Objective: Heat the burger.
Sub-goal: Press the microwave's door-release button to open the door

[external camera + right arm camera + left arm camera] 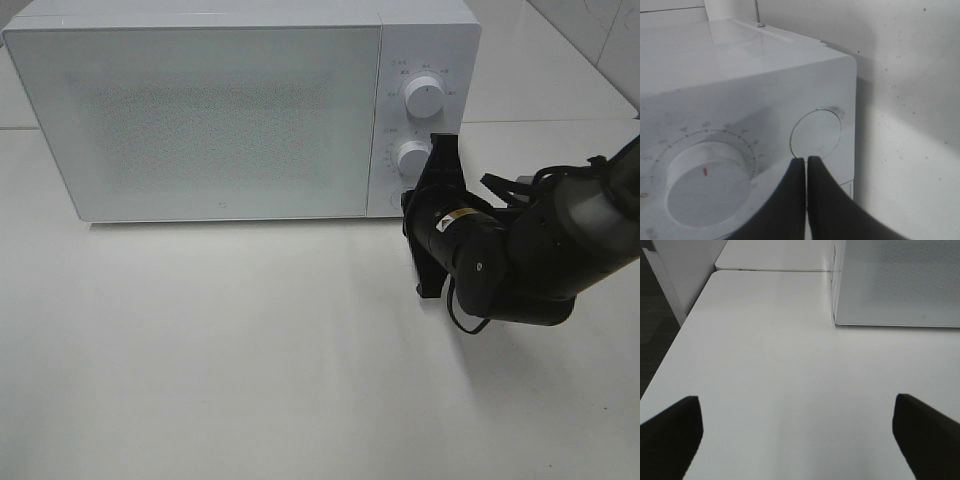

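The burger is out of view. A white microwave (220,120) stands at the back of the table with its frosted door closed. My right gripper (806,159) is shut, and its joined tips rest at the lower edge of the round button (816,134) under the lower dial (707,185). From the high camera, the right arm (520,250) reaches to the bottom of the control panel, below both dials (411,158). In the left wrist view my left gripper (796,400) stands wide open over bare table, nothing between its fingers (670,435).
The white table (250,360) spreads in front of the microwave. The left wrist view shows the microwave's front corner (895,285), the table's side edge (670,350) and dark floor beyond it. A tiled wall lies behind at the right.
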